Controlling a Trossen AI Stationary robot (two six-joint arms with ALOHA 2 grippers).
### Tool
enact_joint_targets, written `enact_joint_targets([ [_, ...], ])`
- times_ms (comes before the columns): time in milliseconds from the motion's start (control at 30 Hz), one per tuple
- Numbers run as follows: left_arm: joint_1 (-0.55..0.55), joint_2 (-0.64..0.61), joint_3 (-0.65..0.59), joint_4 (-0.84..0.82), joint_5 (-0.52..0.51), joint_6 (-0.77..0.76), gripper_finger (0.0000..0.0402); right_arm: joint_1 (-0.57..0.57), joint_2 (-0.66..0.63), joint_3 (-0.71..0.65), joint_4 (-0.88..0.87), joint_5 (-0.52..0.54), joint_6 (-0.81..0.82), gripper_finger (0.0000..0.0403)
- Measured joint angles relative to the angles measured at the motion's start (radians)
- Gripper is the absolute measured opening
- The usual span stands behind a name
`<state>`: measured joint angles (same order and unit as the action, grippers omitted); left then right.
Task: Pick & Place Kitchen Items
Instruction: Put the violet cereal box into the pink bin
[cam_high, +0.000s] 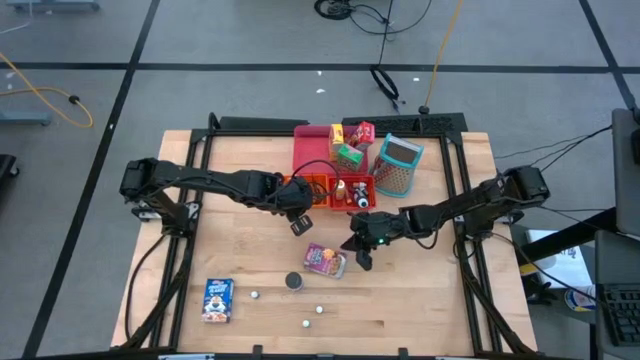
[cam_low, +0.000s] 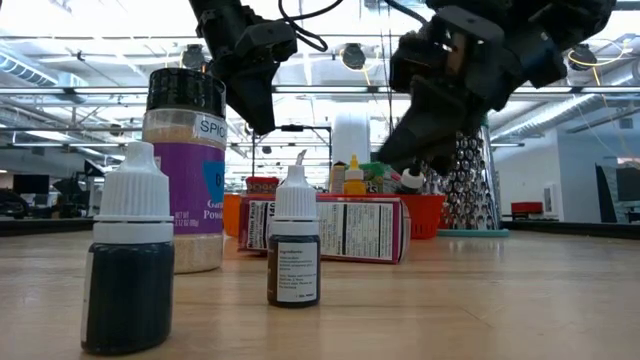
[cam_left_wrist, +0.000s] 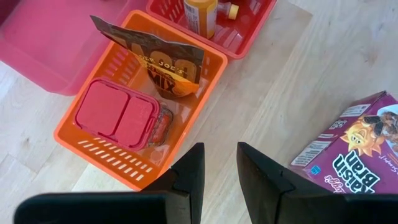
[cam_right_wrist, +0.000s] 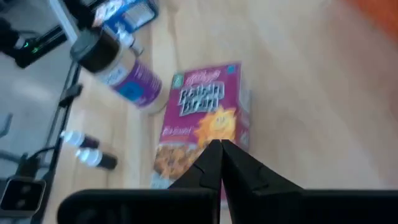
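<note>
A purple cereal box (cam_high: 325, 260) lies flat near the table's middle; it also shows in the right wrist view (cam_right_wrist: 205, 112). My right gripper (cam_high: 362, 260) (cam_right_wrist: 219, 144) hangs shut and empty just above the box's right end. My left gripper (cam_high: 298, 224) (cam_left_wrist: 219, 147) hovers open by a narrow gap, empty, between the orange bin (cam_left_wrist: 134, 168) and the box (cam_left_wrist: 348, 155). A spice jar (cam_high: 293, 281) (cam_low: 185, 170) and three small bottles (cam_high: 255, 295) (cam_high: 320, 309) (cam_high: 304, 324) stand near the front edge. A blue box (cam_high: 217, 298) lies at the front left.
The orange bin holds a brown packet (cam_left_wrist: 165, 62) and a red container (cam_left_wrist: 118, 115). The red bin (cam_high: 350, 193) beside it holds small bottles. Behind them lies a pink tray (cam_high: 310, 150) with small boxes (cam_high: 350, 145). A grater (cam_high: 398, 165) stands at the far right.
</note>
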<state>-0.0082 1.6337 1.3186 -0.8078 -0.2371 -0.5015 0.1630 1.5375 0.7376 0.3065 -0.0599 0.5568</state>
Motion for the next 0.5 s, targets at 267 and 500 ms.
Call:
enact_joint_targets([
  [267, 0.001, 0.000, 0.000, 0.005, 0.000, 0.000, 0.0093, 0.002, 0.050, 0.003, 0.029, -0.020, 0.001, 0.0055],
  [500, 0.001, 0.000, 0.000, 0.005, 0.000, 0.000, 0.0093, -0.002, 0.096, 0.002, 0.089, -0.021, -0.023, 0.0148],
])
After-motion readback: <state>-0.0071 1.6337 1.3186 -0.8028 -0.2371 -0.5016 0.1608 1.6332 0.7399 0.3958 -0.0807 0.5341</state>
